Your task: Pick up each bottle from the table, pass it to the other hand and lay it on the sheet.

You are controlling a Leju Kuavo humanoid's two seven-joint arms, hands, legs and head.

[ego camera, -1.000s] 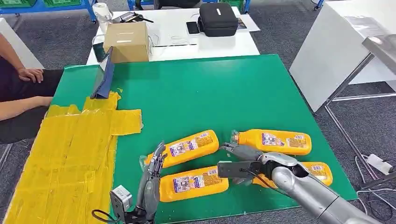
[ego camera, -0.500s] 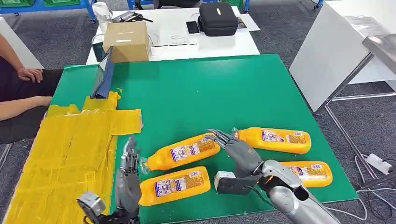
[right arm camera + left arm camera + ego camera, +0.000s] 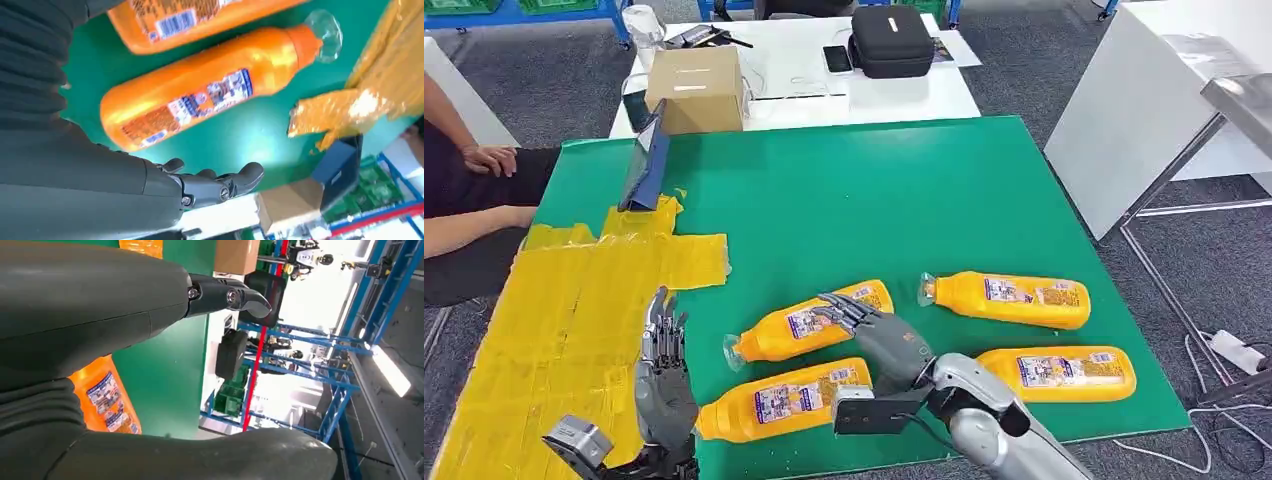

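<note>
- Green matting covers the table (image 3: pixel 864 190), and a crinkled yellow plastic sheet (image 3: pixel 564 330) lies over its left side.
- Four orange plastic bottles with printed labels lie on their sides on the green surface, none on the sheet.
- Nearest the sheet, one orange bottle (image 3: pixel 779 400) lies close to the table's front edge, its neck pointing toward the sheet.
- Just behind it lies a second orange bottle (image 3: pixel 809 322), tilted, its clear cap toward the sheet.
- On the right, a third orange bottle (image 3: pixel 1009 300) lies farther back, and a fourth orange bottle (image 3: pixel 1059 372) lies nearer the front edge.
- Silver-armed, the robot's right hand (image 3: pixel 879 335) reaches over the second bottle with fingers spread apart; it grips nothing.
- Its left hand (image 3: pixel 662 375) stands by the sheet's edge, fingers straight and pointing away from the robot, holding nothing.
- A brown cardboard box (image 3: pixel 696 88) and a black zipped case (image 3: pixel 891 40) sit on a white table (image 3: pixel 824 90) beyond.
- At the left edge, a person's arm (image 3: pixel 469 225) rests beside the table.
</note>
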